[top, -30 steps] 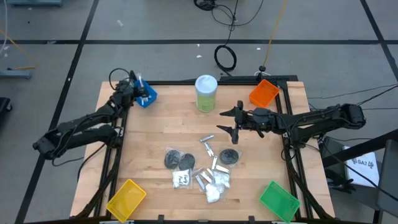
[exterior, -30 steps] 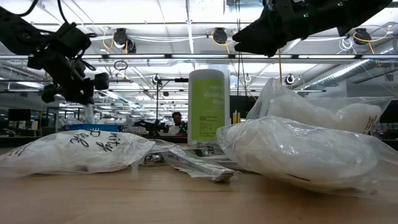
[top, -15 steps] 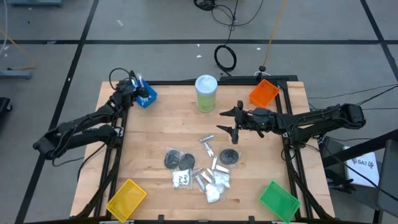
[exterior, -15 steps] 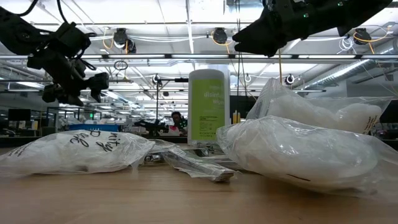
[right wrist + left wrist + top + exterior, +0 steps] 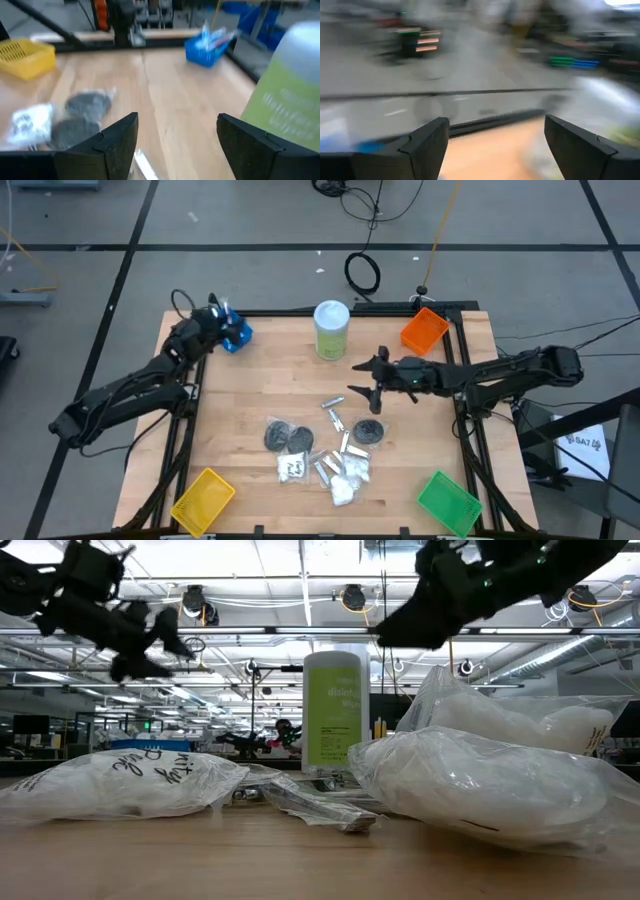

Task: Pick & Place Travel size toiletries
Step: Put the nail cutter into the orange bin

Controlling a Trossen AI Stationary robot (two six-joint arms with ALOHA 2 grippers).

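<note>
four bins (image 5: 424,330), one canister (image 5: 331,329), perhaps three discs (image 5: 369,430).

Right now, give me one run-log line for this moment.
left gripper: open, empty, by blue bin | right gripper: open, empty, above table centre | toiletries: piled mid-table

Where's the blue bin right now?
In the high view the blue bin sits at the table's far left corner, sticks poking out of it, with the left gripper open right beside it and the pale-green canister to its right.

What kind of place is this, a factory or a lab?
Probably a robotics lab in a big industrial hall: a framed wooden table on a taped concrete floor, loose cables behind it, and rows of ceiling lights over distant workstations.
</note>
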